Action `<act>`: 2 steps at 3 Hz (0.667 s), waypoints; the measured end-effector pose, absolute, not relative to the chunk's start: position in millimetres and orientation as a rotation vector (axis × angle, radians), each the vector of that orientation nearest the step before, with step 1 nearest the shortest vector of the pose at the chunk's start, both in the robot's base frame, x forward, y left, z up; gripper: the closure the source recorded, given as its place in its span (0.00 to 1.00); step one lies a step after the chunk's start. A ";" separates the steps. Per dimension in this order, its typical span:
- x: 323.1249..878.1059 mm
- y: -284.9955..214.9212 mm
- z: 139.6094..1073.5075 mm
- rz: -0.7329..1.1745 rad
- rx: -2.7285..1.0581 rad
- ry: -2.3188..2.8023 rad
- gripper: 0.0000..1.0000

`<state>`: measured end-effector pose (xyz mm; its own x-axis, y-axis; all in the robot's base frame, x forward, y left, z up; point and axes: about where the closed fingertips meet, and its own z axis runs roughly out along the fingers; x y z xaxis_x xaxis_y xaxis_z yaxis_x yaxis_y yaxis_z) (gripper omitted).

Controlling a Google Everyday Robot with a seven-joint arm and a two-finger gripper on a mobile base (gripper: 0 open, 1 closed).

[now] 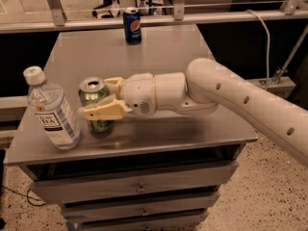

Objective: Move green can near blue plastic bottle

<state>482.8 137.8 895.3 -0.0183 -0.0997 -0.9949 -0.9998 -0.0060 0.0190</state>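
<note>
The green can [91,91] stands on the grey table [183,129] toward its front left, silver top and pull tab up. My gripper [95,98] reaches in from the right and is opening around the can, with one cream finger [103,112] across its front and the other behind it. The blue plastic bottle [52,110], clear with a white cap and a white-and-blue label, stands upright just left of the can, a small gap between them. The front finger hides the can's middle.
A dark blue Pepsi can [132,26] stands at the table's far edge. A metal rail [216,16] runs behind the table. Drawers [139,186] sit below the front edge. My white arm [240,100] crosses the table's right side.
</note>
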 end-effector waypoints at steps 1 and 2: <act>480.3 141.0 894.7 1.192 -1.276 1.288 0.00; 479.2 141.8 894.3 1.197 -1.271 1.288 0.00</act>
